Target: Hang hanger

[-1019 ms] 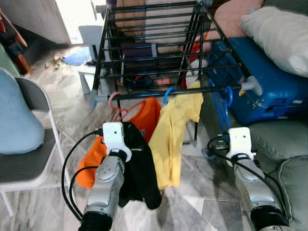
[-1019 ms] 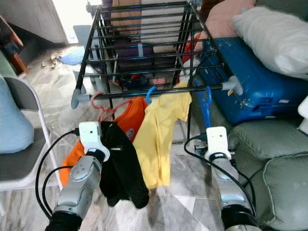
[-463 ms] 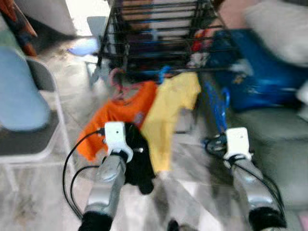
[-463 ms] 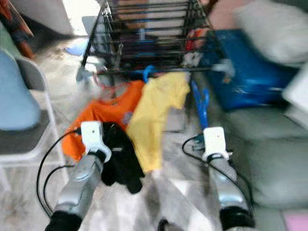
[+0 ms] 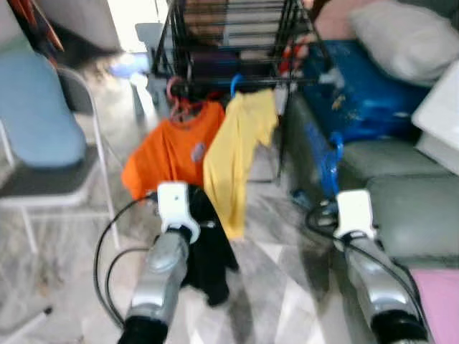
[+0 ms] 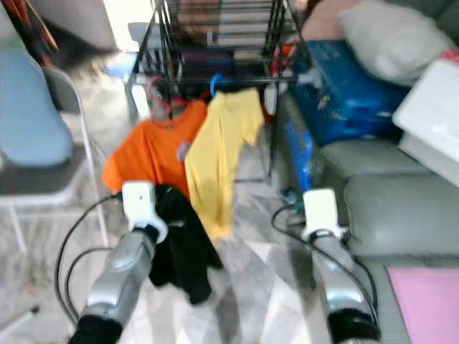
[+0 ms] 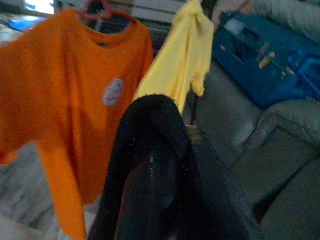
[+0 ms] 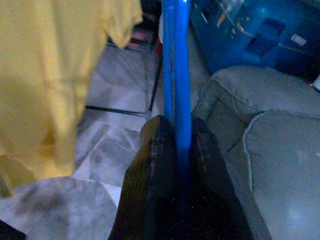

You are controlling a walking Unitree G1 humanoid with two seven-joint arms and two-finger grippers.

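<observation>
Two shirts (image 5: 215,147) hang on the rack (image 5: 237,43), chair (image 5: 50,179) left, sofa (image 5: 401,208) right.

Blue hanger (image 8: 176,75); orange shirt (image 5: 172,150); yellow shirt (image 5: 237,147).

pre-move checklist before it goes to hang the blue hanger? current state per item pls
1. Right gripper shut on the blue hanger: ok, both fingers press its shaft.
2. Left gripper holds the black garment: ok, it hangs from the gripper in both eye views.
3. Drying rack within reach: not ok, it stands well ahead of both arms.
4. Free space on the front bar: cannot tell, picture blurred; the orange shirt and yellow shirt hang there already.
5. Hanger hook free of the blue suitcase: ok, apart from it.
</observation>
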